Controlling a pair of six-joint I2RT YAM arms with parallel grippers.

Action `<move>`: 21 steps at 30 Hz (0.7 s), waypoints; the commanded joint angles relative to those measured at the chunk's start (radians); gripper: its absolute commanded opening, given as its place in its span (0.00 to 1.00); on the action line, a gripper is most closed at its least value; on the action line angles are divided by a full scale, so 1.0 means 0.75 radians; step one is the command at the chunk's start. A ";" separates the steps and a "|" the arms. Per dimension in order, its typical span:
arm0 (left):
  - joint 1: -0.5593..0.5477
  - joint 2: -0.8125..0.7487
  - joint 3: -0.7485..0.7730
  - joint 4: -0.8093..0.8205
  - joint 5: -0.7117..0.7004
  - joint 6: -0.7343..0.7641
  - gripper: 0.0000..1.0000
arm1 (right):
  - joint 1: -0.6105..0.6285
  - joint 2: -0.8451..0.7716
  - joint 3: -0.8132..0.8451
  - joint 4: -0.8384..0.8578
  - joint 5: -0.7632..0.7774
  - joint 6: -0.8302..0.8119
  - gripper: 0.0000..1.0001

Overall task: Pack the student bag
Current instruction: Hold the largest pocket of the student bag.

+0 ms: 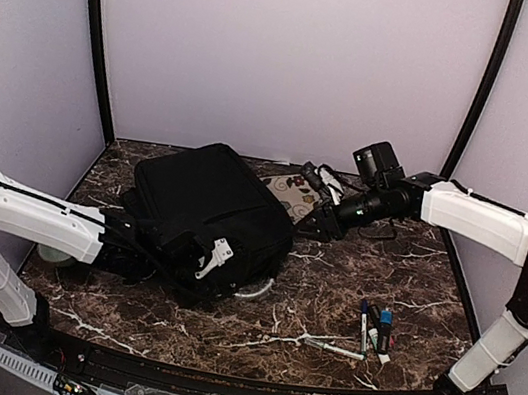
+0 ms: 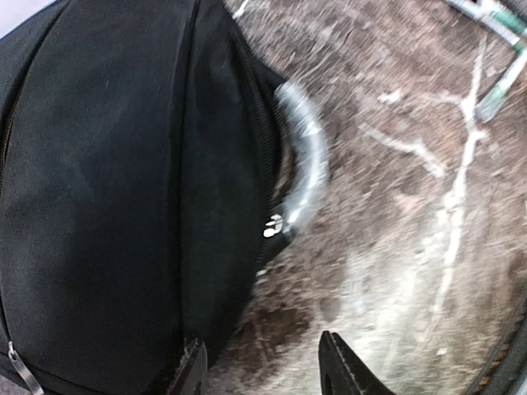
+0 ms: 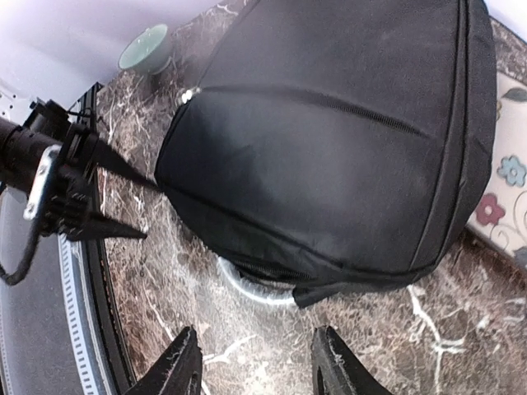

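Note:
The student bag [image 1: 206, 210] is a large black backpack lying flat on the marble table, left of centre. Its grey-white curved handle [image 2: 305, 164] sticks out from the near edge. My left gripper [image 2: 263, 374] is open with bare table between its fingers, and its left finger [image 2: 189, 370] sits right at the bag's side. From the right wrist it shows as the left gripper [image 3: 136, 202], its tips pointing at the bag [image 3: 346, 123]. My right gripper [image 3: 257, 370] is open above the table, facing the handle [image 3: 251, 288], and holds nothing. In the top view the right gripper [image 1: 312, 224] hovers at the bag's far right corner.
Several markers [image 1: 373, 332] lie at the front right of the table. A floral-patterned flat item [image 1: 295, 195] lies behind the bag beside the right gripper. A pale green cup [image 3: 144, 48] stands by the left arm. Walls enclose three sides.

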 commanded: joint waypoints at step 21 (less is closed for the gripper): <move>0.084 0.237 0.218 0.093 -0.218 0.061 0.00 | 0.053 -0.026 -0.322 0.147 0.027 -0.090 0.40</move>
